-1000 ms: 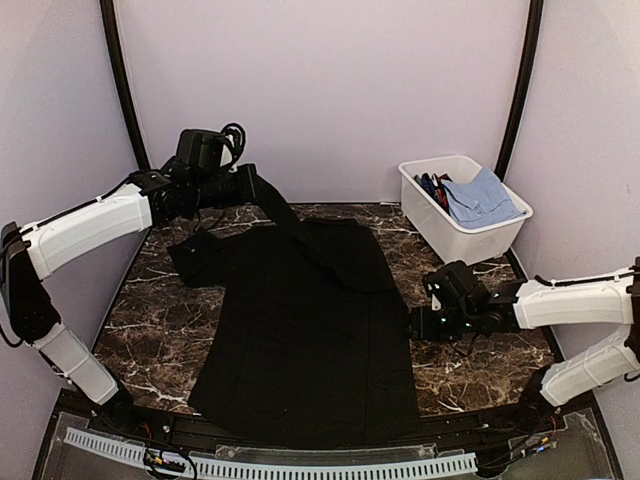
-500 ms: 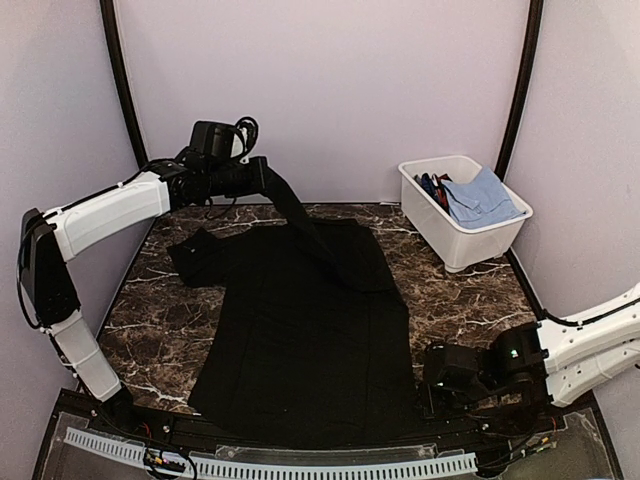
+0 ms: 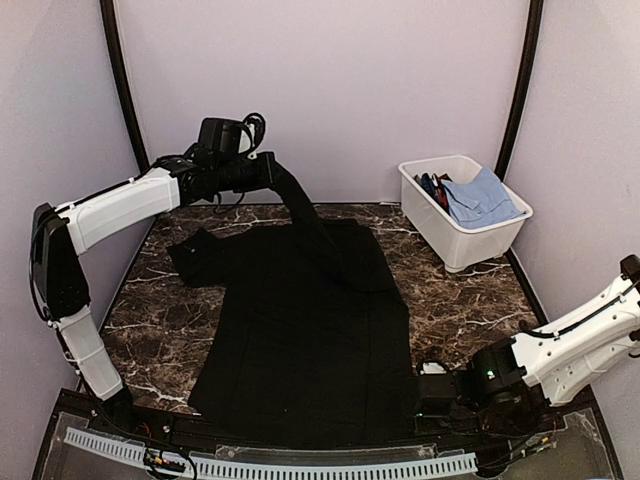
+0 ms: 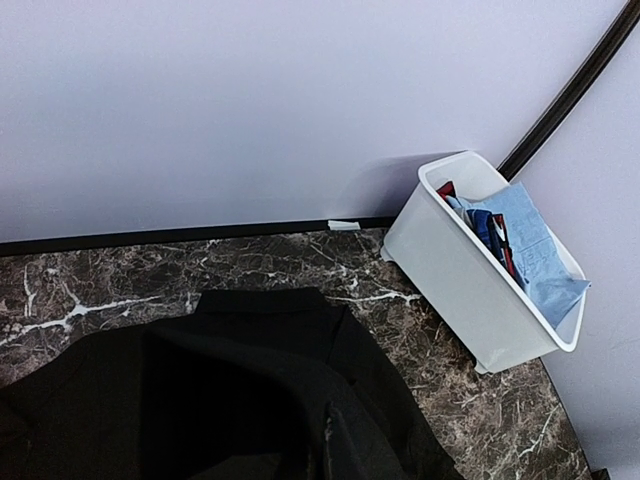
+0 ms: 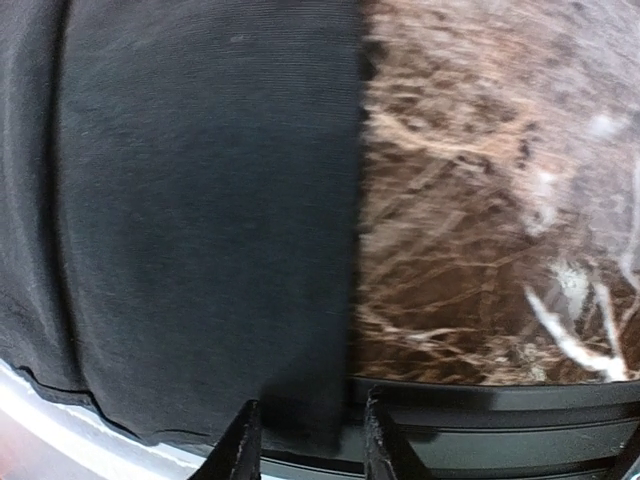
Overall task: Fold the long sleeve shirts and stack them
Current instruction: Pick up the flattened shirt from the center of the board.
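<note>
A plain black long sleeve shirt (image 3: 310, 330) lies spread flat on the marble table, its hem at the near edge. My left gripper (image 3: 268, 172) is at the back left, raised, and shut on the shirt's right sleeve (image 3: 310, 225), which hangs taut down to the shirt's body. In the left wrist view black cloth (image 4: 200, 400) fills the bottom and hides the fingers. My right gripper (image 3: 425, 393) is low at the shirt's near right corner. In the right wrist view it (image 5: 308, 445) is open, its fingertips (image 5: 243, 445) astride the shirt's corner (image 5: 300, 400) at the table's front edge.
A white bin (image 3: 478, 242) stands at the back right holding a blue cloth (image 3: 482, 195) and other garments; it also shows in the left wrist view (image 4: 470, 300). Bare marble (image 3: 470, 300) lies right of the shirt. A black rail (image 5: 500, 420) runs along the front edge.
My right arm has swung from the shirt's right side down to its near right corner. My left gripper has carried the raised sleeve a little to the right.
</note>
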Motion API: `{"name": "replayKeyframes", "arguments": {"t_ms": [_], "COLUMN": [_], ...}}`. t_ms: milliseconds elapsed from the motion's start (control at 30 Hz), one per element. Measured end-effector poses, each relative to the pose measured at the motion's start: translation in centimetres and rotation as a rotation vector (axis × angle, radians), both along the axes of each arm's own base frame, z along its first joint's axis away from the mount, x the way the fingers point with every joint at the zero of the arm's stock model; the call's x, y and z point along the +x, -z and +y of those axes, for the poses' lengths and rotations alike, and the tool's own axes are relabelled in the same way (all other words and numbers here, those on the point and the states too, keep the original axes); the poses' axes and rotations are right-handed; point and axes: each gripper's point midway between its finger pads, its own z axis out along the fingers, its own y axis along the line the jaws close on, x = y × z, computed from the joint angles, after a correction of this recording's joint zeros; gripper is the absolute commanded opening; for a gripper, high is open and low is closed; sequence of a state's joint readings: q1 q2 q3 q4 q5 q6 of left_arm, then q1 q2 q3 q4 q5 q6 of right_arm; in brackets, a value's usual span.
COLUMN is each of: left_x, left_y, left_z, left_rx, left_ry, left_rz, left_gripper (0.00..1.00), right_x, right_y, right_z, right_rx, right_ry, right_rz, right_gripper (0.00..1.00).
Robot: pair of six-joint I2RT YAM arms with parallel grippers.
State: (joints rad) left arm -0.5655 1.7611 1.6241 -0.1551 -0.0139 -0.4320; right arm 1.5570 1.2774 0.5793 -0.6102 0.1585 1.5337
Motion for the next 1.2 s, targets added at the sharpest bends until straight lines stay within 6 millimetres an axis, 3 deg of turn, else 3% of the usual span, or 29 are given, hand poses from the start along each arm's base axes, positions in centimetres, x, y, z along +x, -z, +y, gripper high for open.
{"name": "replayKeyframes", "arguments": {"t_ms": [200, 400, 567, 833, 1000, 1200], "left_x": [0.8, 2.5, 4.3, 5.7, 5.8, 5.8], "left_y": [-0.4, -1.5, -2.9, -4.7, -6.3, -10.4], "left_z": [-0.6, -1.6, -2.8, -4.4, -4.7, -3.9], "left_rx": [-0.013, -0.036, -0.063, -0.107, -0.118, -0.121], "left_ry": [0.001, 0.001, 0.002, 0.04, 0.054, 0.056], "left_rz": [-0.012, -0.046, -0.087, -0.132, -0.162, -0.252], "left_gripper": [0.0, 0.0, 0.0, 0.0, 0.0, 0.0], "right_x": [0.0, 0.6, 2.7, 4.6, 4.5, 4.6], "right_y": [0.2, 0.1, -0.6, -1.8, -1.8, -3.0], "right_z": [1.4, 0.7, -2.4, -5.3, -5.2, -1.7], "right_rx": [0.015, 0.057, 0.041, 0.011, -0.04, -0.088], "right_ry": [0.001, 0.042, 0.131, 0.191, 0.128, 0.016], "right_rz": [0.001, 0.003, -0.025, -0.078, -0.086, -0.111], "right_gripper": [0.0, 0.0, 0.0, 0.0, 0.0, 0.0]}}
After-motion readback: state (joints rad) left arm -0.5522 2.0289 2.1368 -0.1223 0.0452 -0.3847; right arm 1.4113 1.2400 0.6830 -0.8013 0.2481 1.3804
